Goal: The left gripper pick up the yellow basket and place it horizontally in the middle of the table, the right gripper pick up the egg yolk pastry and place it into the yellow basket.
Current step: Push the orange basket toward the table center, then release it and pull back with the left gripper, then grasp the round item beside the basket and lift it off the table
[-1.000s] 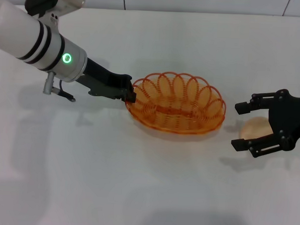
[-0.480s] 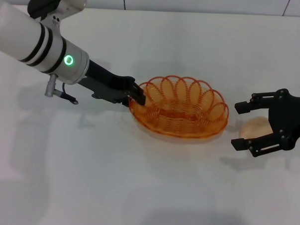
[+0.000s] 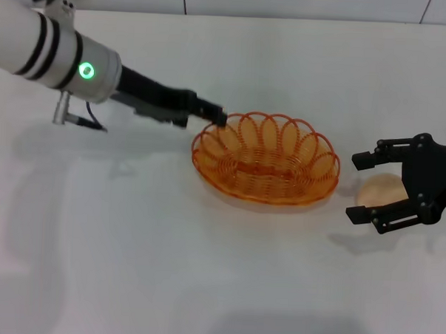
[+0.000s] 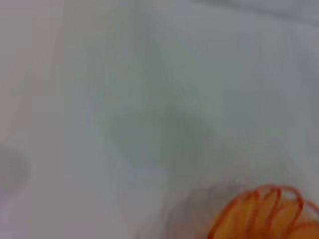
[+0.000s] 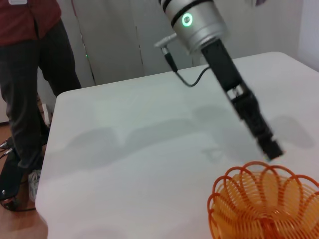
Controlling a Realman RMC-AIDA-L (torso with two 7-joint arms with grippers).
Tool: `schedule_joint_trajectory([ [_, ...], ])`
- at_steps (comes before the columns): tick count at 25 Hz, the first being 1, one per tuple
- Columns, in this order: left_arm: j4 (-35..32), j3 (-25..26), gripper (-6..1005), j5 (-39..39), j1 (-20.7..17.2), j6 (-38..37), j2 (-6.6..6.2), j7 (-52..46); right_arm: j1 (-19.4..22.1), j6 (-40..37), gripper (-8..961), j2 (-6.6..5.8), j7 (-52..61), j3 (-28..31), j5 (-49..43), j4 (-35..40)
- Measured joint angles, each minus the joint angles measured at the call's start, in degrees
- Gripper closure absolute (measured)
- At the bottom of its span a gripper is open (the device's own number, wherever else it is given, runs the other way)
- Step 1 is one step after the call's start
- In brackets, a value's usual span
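The yellow basket (image 3: 266,167) lies flat on the white table (image 3: 167,268), near the middle. It also shows in the left wrist view (image 4: 269,214) and the right wrist view (image 5: 264,204). My left gripper (image 3: 216,116) is open and empty, lifted just above the basket's far left rim, clear of it; it also shows in the right wrist view (image 5: 271,147). The egg yolk pastry (image 3: 377,190) sits on the table just right of the basket. My right gripper (image 3: 355,187) is open, held well above the pastry, not closed on it.
A person in a red top and dark trousers (image 5: 30,74) stands beyond the table's far corner in the right wrist view. The table's edge (image 5: 50,149) runs close to them.
My left gripper pushed the basket slightly right, then let go of its rim and rose up and away. The right gripper and the pastry have not moved.
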State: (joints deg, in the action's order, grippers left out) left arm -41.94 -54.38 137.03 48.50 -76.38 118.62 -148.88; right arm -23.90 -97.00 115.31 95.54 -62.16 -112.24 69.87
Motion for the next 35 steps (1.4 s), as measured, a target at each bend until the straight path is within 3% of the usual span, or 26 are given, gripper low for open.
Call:
schedule_joint_trajectory([
  [3,-4.40,0.06,330,-2.14,-2.60,1.72,0.17,3.19,0.00,0.29,99,0.00,0.00,-0.12,0.00,0.00],
  [6,-6.97,0.08,123,-4.77,-4.68,4.06,0.00,6.87,-0.03,0.74,99,0.01,0.06,0.03,0.00,-0.26],
  [14,-8.75,0.26,130,-15.32,-9.53,5.07,-1.26,26.48,-0.28,4.68,99,-0.01,1.30,-0.30,-0.70,-0.64],
  [18,-8.76,0.12,133,-15.74,-10.44,2.52,-2.16,33.56,-1.02,6.52,99,-0.13,3.64,-0.32,-3.25,-0.34],
  [25,-8.93,0.01,136,-15.42,-11.30,-5.07,-2.56,45.91,-3.42,7.33,99,-0.09,8.44,-0.33,-8.65,-0.01],
  [35,-11.05,-0.29,136,-13.25,-11.54,-10.74,-2.42,49.01,-5.35,7.03,99,-0.09,13.62,-0.79,-16.37,0.68],
])
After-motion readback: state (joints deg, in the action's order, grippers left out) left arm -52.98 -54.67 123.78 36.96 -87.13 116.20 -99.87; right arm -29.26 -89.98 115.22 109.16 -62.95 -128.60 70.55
